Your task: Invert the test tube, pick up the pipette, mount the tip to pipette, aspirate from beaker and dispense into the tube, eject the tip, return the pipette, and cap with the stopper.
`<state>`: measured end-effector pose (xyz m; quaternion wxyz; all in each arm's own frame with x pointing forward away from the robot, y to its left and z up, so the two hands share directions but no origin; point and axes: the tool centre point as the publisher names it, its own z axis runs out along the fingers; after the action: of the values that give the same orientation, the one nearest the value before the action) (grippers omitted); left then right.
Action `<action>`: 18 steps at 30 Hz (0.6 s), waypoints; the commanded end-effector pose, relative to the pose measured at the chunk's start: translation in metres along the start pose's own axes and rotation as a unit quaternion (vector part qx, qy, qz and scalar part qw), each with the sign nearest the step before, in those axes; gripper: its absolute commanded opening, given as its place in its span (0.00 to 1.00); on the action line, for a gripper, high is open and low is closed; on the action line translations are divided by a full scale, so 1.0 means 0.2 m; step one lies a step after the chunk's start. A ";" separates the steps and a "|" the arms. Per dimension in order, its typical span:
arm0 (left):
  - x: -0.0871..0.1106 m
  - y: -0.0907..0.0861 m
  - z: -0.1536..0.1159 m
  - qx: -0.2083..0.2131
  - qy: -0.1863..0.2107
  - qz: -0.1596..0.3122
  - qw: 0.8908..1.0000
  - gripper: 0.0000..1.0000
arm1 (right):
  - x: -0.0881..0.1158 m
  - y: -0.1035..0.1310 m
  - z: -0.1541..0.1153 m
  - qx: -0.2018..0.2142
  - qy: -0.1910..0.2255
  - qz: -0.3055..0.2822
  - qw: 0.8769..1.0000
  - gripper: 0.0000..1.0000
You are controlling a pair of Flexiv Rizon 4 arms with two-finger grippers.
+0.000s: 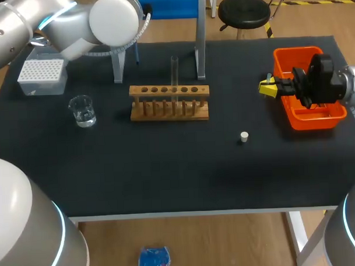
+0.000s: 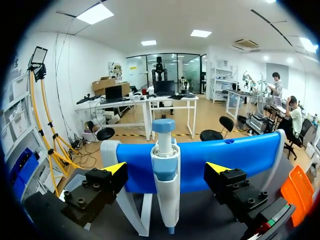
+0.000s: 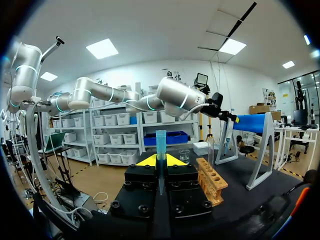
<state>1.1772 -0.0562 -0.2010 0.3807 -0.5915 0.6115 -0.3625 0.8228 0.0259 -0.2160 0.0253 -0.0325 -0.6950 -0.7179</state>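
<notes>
Left gripper (image 2: 167, 167) is hovering with fingers wide, either side of the pipette (image 2: 165, 186) hanging on the blue stand (image 2: 240, 155). Risk: closing off-centre could be knocking it off the hanger or tilting it in the grasp. Right gripper (image 3: 160, 161) is sitting by the orange bin (image 1: 314, 121), fingers narrow, pinching a thin blue piece (image 3: 160, 142). Test tube (image 1: 174, 69) is standing upright in the rack (image 1: 169, 91).

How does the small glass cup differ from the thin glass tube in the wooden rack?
The clear glass beaker is short and wide; the clear test tube is tall and thin. The beaker stands on the black table, the tube in the wooden rack. Both are transparent and upright.
</notes>
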 end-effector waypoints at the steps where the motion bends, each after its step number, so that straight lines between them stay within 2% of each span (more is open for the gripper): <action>1: 0.00 0.00 0.02 -0.002 0.001 0.000 1.000 1.00 | 0.00 0.00 0.00 0.000 0.001 0.000 1.000 0.00; 12: 0.00 0.00 0.03 -0.003 -0.005 -0.004 1.000 1.00 | 0.00 0.00 0.00 0.000 0.001 0.000 1.000 0.00; 13: 0.00 0.00 0.03 -0.003 -0.006 -0.005 1.000 0.79 | 0.00 0.00 0.00 0.000 0.001 0.000 1.000 0.00; 14: 0.00 0.00 0.03 -0.004 -0.006 -0.005 1.000 0.67 | 0.00 0.00 0.00 0.000 0.001 0.000 1.000 0.00; 15: 0.00 0.00 0.03 -0.007 -0.010 -0.006 1.000 0.45 | 0.00 0.00 0.00 0.000 0.001 0.000 1.000 0.00; 17: 0.00 0.01 0.03 -0.008 -0.012 -0.006 1.000 0.11 | 0.00 0.00 0.00 0.000 0.001 0.000 1.000 0.00; 18: 0.00 0.01 0.03 -0.008 -0.013 -0.007 1.000 0.00 | 0.00 0.00 0.00 0.000 0.001 0.000 1.000 0.00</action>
<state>1.1806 -0.0538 -0.2059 0.3808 -0.6011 0.6065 -0.3548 0.8228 0.0259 -0.2160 0.0253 -0.0325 -0.6950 -0.7179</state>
